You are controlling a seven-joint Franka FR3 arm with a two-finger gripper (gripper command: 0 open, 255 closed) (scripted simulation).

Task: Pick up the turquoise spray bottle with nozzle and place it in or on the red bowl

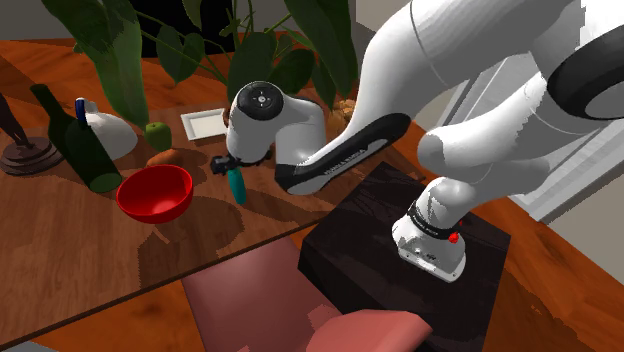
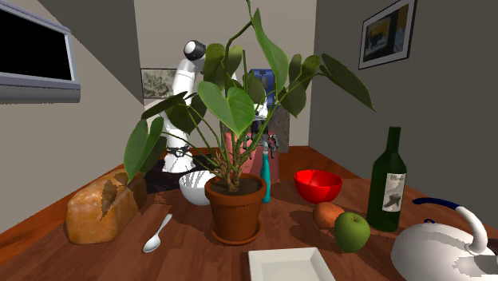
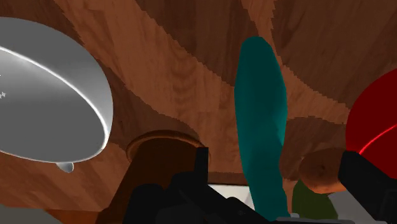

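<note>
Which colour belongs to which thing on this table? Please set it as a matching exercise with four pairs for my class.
Things:
1. spray bottle
2. apple
3. bread loaf
4. bowl beside the wine bottle

Colours:
A. brown
B. red
C. turquoise
D. green

Pairs: 1-C, 2-D, 3-A, 4-B

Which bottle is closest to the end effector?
The slim teal spray bottle, right under the end effector. The dark green wine bottle stands farther off, past the red bowl.
</note>
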